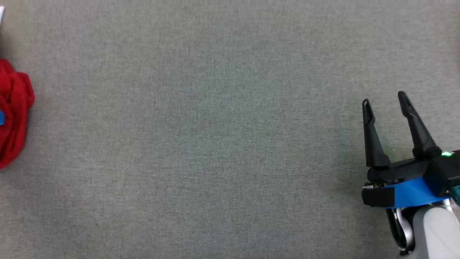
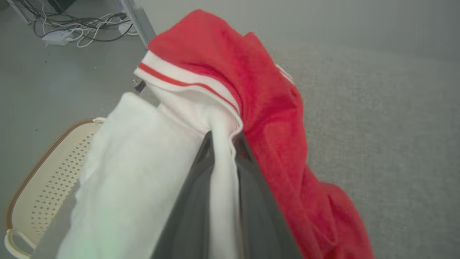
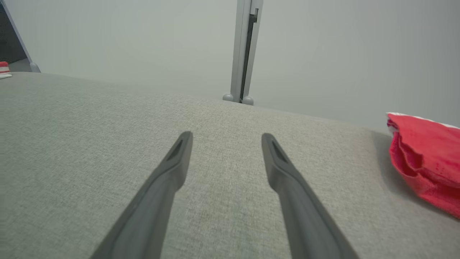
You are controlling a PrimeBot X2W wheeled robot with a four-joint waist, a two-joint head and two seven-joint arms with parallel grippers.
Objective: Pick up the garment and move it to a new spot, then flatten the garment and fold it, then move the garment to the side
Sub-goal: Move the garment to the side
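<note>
grey fabric surf (image 1: 215,144) | cream perf basket (image 2: 46,180) | flr cables (image 2: 82,25) | metal post (image 3: 244,50)

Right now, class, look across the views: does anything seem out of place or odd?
The red and white garment is bunched in a heap at the left edge of the table, not spread flat; the left gripper pinches a white fold of it. Nothing looks spilled or damaged.

Lab-like test room is suggested: loose cables (image 2: 64,27) are seen on grey floor (image 2: 54,81), metal post (image 3: 244,54), plain wall (image 3: 125,36), fabric-covered desk (image 1: 215,144).
</note>
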